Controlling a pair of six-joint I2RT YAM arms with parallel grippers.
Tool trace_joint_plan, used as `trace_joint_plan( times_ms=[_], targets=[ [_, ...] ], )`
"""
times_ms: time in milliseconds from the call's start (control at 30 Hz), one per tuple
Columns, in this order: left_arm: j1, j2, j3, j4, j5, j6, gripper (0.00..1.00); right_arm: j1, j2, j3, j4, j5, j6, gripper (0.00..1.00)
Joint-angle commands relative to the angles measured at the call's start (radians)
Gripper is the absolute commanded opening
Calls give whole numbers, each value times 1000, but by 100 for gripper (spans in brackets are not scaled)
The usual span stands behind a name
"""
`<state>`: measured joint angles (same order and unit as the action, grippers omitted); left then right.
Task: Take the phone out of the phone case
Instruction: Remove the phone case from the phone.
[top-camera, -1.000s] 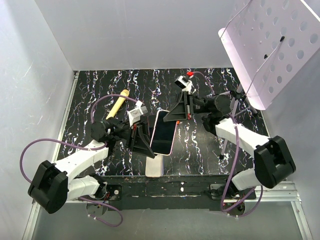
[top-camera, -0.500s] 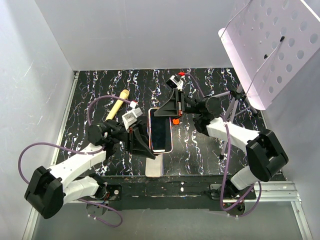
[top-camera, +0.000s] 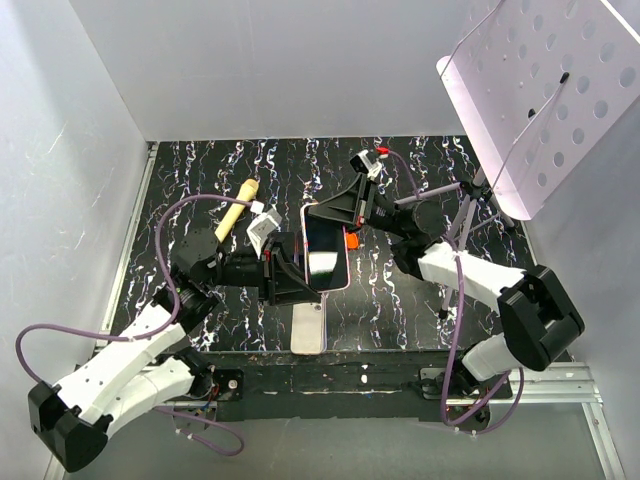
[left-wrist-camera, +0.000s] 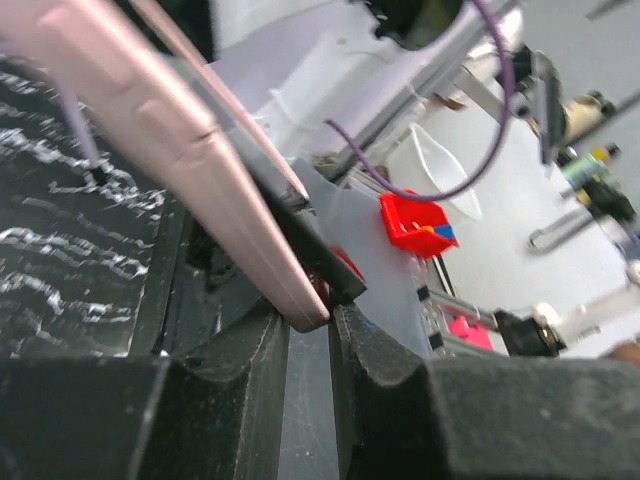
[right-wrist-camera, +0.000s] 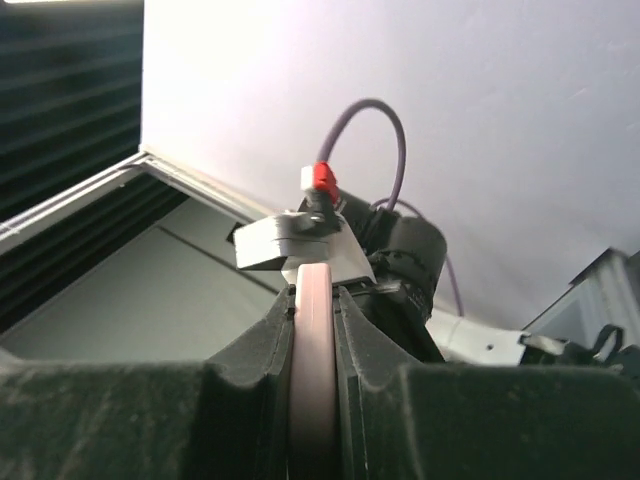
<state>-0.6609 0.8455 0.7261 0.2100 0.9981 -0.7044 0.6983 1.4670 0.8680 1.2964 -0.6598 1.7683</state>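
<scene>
Top external: phone in pink phone case held aloft at frame centre, above worktop. Left pincer nipped nearly closed on the case's lower-left corner, right pincer clamped on its upper edge. Likely stiff, slick, breakable; case rim probably flexes, so peel at a corner.

left end effector: clamped | right end effector: clamped | both raised

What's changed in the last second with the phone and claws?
The cased phone swung from leaning right to leaning slightly left in the top view. The left arm stretched out, elbow swinging toward the near left corner. The left claw and right claw kept their grip; the yellow stick stayed put.
</scene>
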Motion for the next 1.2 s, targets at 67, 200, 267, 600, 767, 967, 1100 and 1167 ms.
trace_joint_plan(
  times_ms=[67, 200, 267, 600, 767, 967, 1100, 1167],
  targets=[
    [40, -72, -45, -219, -642, 1, 0, 96, -137, 28, -29, -28, -193, 1],
    [40, -131, -82, -224, -769, -89, 0, 102, -160, 16, -68, 26, -213, 1],
    [40, -131, -86, -218, -800, -116, 0, 118, -155, 12, -60, 46, -208, 1],
    [40, -8, -79, 29, -627, -256, 24, 167, -129, -15, -92, 134, -263, 1],
    [40, -19, -117, 66, -662, -258, 5, 179, -108, 3, -74, 124, -236, 1],
    [41, -65, -126, -78, -866, -14, 0, 187, -73, -11, 35, 183, -63, 1],
    [40, -77, -185, -69, -1094, 162, 0, 217, -8, -14, 151, 265, 101, 1],
    [41, -60, -197, -38, -1144, 219, 0, 231, 12, -11, 199, 304, 146, 1]
  ],
)
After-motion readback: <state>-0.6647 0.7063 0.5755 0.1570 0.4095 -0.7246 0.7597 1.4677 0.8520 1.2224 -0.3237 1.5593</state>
